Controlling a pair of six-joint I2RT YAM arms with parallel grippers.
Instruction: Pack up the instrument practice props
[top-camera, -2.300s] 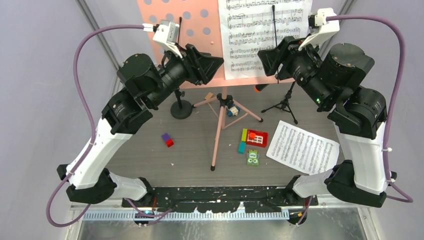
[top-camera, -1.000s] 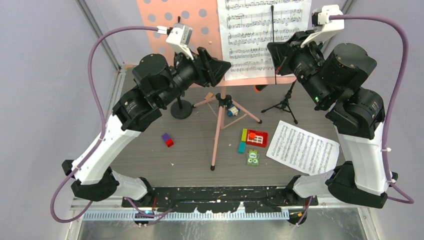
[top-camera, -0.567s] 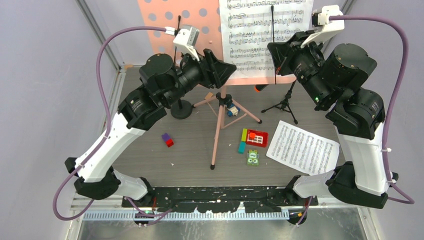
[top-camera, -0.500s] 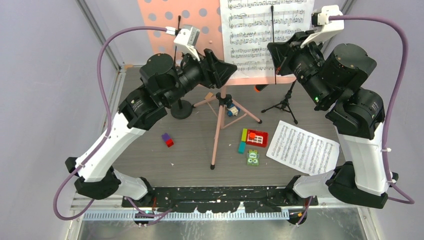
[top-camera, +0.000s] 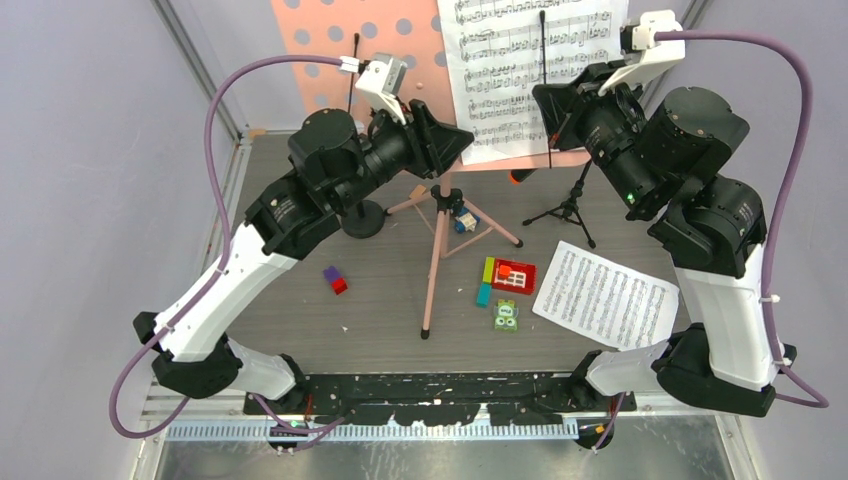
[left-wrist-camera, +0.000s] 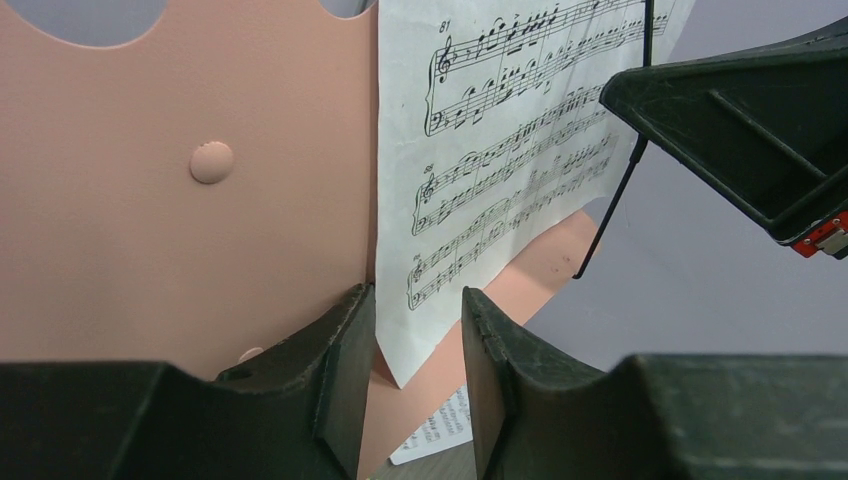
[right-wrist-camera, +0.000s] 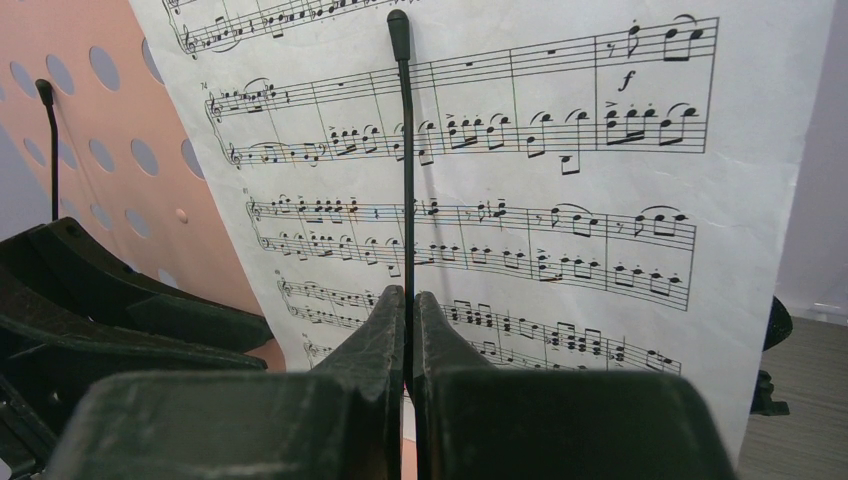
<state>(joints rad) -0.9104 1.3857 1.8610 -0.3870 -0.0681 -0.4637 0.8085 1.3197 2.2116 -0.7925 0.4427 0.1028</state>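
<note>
Your right gripper (right-wrist-camera: 408, 300) is clenched on the thin black retaining wire (right-wrist-camera: 404, 150) that pins the note sheet (left-wrist-camera: 500, 150) against the pink holder (left-wrist-camera: 120, 260), probably to free the page. Your left gripper (left-wrist-camera: 417, 300) is released, with the sheet's lower corner between its fingers, ready to pinch. No box or bag for packing shows in these views.

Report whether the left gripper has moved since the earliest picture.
Yes. Left gripper has shifted right: its tip was level with the tripod hub and now lies past it, open fingers straddling the left edge of the note sheet.
</note>
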